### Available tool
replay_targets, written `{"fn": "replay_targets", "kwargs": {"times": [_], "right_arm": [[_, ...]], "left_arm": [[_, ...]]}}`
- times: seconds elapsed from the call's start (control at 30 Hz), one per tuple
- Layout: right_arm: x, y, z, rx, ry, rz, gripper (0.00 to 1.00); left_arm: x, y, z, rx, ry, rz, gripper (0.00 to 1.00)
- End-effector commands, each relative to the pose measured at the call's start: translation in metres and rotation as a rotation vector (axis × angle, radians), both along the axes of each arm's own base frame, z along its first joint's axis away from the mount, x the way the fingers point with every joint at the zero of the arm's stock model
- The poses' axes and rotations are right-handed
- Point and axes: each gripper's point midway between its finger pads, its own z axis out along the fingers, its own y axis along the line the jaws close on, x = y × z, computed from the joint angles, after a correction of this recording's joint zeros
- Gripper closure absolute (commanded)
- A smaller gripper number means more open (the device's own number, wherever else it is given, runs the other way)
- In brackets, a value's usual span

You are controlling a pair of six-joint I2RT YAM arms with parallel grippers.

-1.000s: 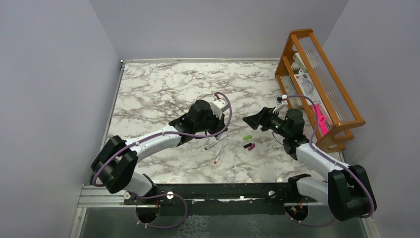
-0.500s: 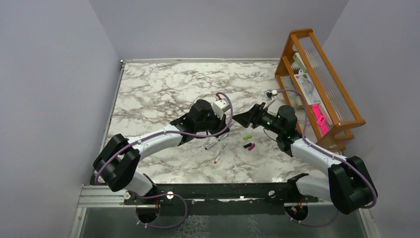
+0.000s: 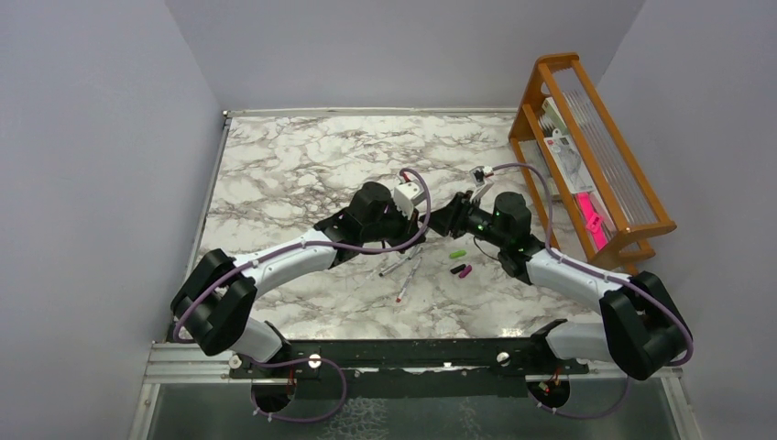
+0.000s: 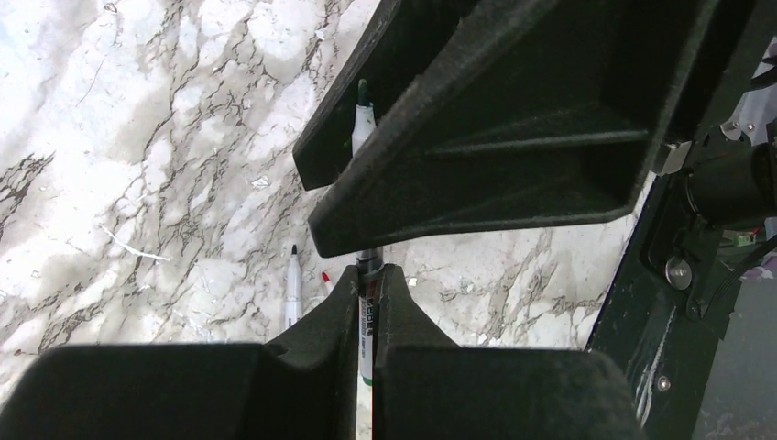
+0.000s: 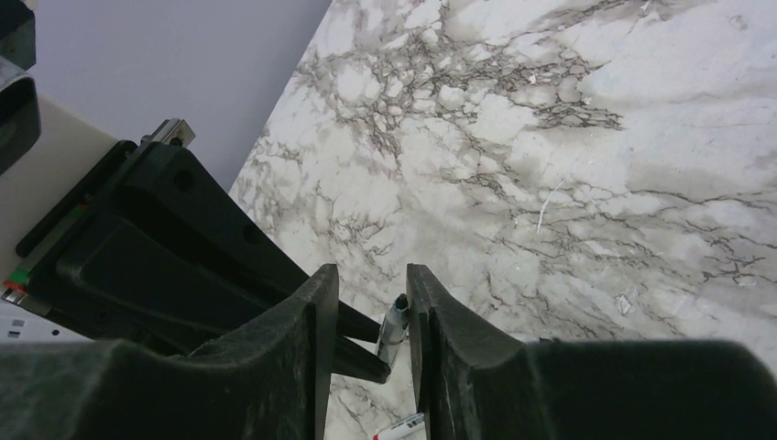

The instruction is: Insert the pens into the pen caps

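Note:
My left gripper (image 3: 414,231) (image 4: 366,271) is shut on a silvery pen (image 4: 366,316) with a green band, holding it above the table; its dark green tip (image 4: 363,92) points away. My right gripper (image 3: 447,220) (image 5: 371,277) is open, its fingers (image 4: 513,137) on either side of that pen's tip end (image 5: 395,321). Two more pens (image 3: 396,267) (image 3: 406,282) lie on the marble below, one black-tipped (image 4: 292,289), one red-tipped (image 4: 326,278). The green cap (image 3: 457,254), black cap (image 3: 455,269) and magenta cap (image 3: 466,271) lie on the table beneath my right arm.
An orange wooden rack (image 3: 632,240) stands at the right edge with papers and a flat pink tool (image 3: 594,225) in it. Grey walls enclose the marble table (image 3: 293,165). A black rail (image 3: 394,353) runs along the near edge.
My right gripper has swung left toward the left gripper until its fingers straddle the held pen's tip. The left gripper has barely moved.

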Motion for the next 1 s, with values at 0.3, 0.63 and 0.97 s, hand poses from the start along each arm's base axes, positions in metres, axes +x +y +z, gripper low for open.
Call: {"fn": "replay_targets", "kwargs": {"times": [0.3, 0.63, 0.97], "right_arm": [[-0.003, 0.002, 0.024, 0.05, -0.022, -0.023, 0.98], [-0.01, 0.006, 0.056, 0.123, -0.056, 0.013, 0.98], [-0.012, -0.004, 0.075, 0.118, -0.089, -0.035, 0.98]], "left_arm": [[0.0, -0.007, 0.045, -0.14, -0.105, -0.009, 0.25], [-0.014, -0.002, 0.057, -0.181, -0.161, -0.064, 0.01], [-0.005, -0.012, 0.047, -0.237, -0.003, 0.013, 0.01]]}}
